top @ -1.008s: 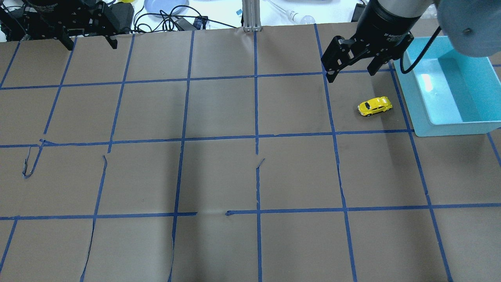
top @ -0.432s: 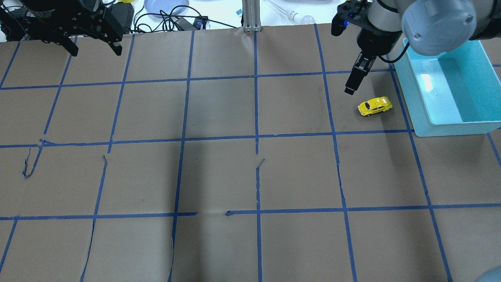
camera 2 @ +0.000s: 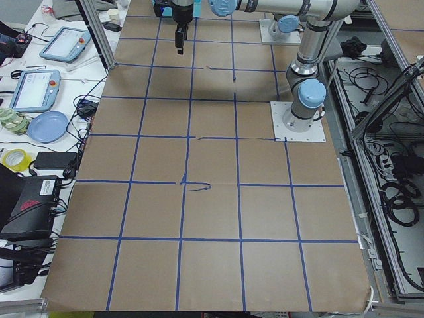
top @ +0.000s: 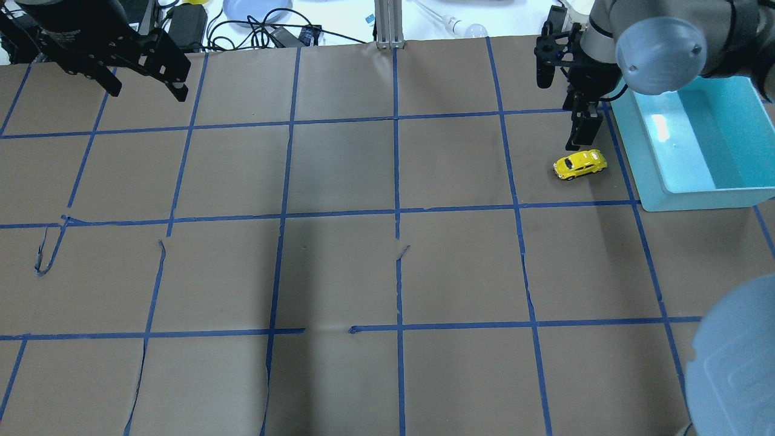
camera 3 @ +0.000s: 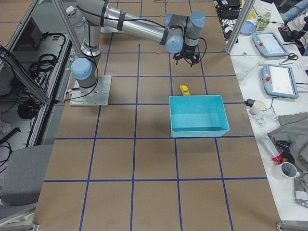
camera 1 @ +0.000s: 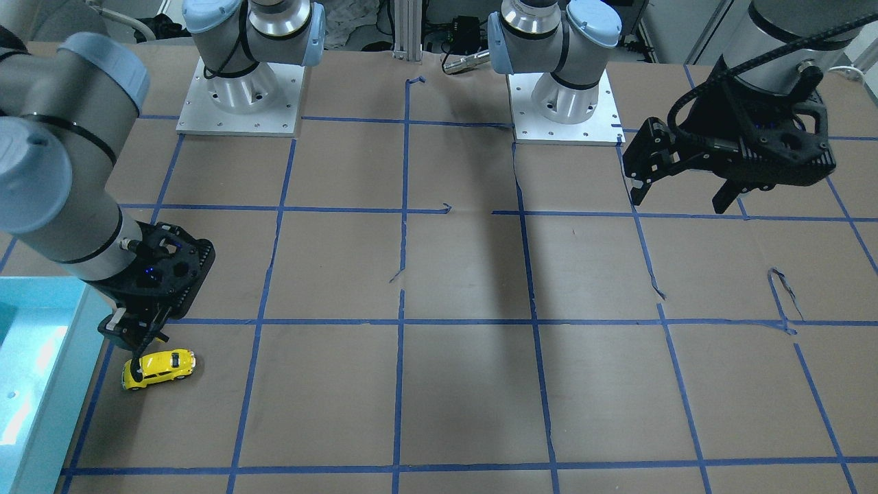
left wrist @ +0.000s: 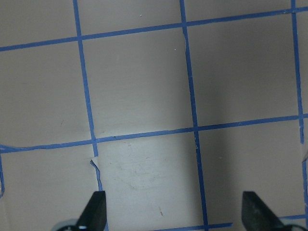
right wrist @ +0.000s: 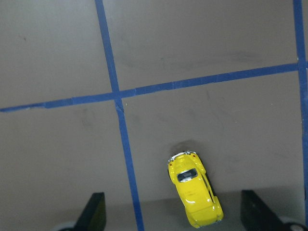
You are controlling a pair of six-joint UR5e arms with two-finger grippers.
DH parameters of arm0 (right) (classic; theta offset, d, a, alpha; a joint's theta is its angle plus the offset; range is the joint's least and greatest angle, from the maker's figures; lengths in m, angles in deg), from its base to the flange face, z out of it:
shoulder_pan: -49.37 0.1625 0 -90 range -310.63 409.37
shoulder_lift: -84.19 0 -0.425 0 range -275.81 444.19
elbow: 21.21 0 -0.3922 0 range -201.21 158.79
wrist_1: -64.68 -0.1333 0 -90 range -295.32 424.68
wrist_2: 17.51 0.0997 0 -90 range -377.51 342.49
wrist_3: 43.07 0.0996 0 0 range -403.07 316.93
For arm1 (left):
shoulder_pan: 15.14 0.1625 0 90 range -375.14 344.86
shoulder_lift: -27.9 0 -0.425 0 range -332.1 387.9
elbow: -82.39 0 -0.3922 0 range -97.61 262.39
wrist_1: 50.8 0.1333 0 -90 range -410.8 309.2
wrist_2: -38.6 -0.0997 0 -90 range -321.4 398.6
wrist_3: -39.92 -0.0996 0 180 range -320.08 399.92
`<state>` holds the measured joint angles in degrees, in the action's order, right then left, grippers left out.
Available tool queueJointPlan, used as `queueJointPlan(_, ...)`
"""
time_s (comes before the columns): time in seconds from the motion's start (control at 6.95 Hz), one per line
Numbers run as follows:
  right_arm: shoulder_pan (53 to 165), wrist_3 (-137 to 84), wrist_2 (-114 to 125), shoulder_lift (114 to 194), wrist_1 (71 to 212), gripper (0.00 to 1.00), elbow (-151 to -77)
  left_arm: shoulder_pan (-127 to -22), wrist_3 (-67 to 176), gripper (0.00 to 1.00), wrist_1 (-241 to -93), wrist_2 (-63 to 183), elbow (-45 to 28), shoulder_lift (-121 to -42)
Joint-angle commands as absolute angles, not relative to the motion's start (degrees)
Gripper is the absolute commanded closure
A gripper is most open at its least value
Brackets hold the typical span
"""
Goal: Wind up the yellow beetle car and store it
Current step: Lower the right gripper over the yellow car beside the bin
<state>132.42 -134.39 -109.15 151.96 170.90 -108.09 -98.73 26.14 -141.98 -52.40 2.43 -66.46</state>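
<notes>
Surface: a table [top: 339, 272] covered in brown paper, marked into squares by blue tape [top: 396, 181]; cables and clutter lie past its far edge.
Landmark: a teal bin [top: 696, 200] stands open on the paper at my right side.
Yellow beetle car: the yellow beetle car [top: 580, 165] sits on its wheels on the paper, outside the bin and just beside the bin wall that faces the table's middle. One end points toward that wall.
My right gripper: my right gripper [top: 578, 144] hangs over the paper just beside that same bin wall, pointing down at the car.
Right jaws: spread wide and holding nothing.
Car against my right jaws: in my wrist view the car lies between my two fingers [right wrist: 96, 211], somewhat nearer one of them, with bare paper showing on both sides. I am still well above it.
My left gripper: my left gripper [top: 147, 92] hangs well apart from the bin, across the table.
Left jaws: wide apart, with only paper and tape beneath.
</notes>
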Motion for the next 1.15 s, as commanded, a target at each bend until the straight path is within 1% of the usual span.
queueJointPlan(0.0, 130.15, -147.96, -109.36, 147.4, 177.09, 0.0, -108.74, -98.73, 26.03, 0.0, -141.67, -52.45, 1.79, -66.05)
queueJointPlan(0.29, 128.82, -159.73, -109.09, 144.67, 181.56, 0.01, -110.58, -98.64, 26.03, 0.0, -141.24, -52.45, 1.71, -65.88)
queueJointPlan(0.58, 128.73, -161.89, -110.05, 143.62, 182.54, 0.03, -112.7, -98.47, 26.03, 0.0, -141.15, -52.45, 1.7, -65.79)
queueJointPlan(1.01, 126.54, -162.25, -109.71, 143.26, 182.72, 0.02, -112.97, -98.47, 26.12, 0.0, -140.89, -52.45, 1.44, -65.7)
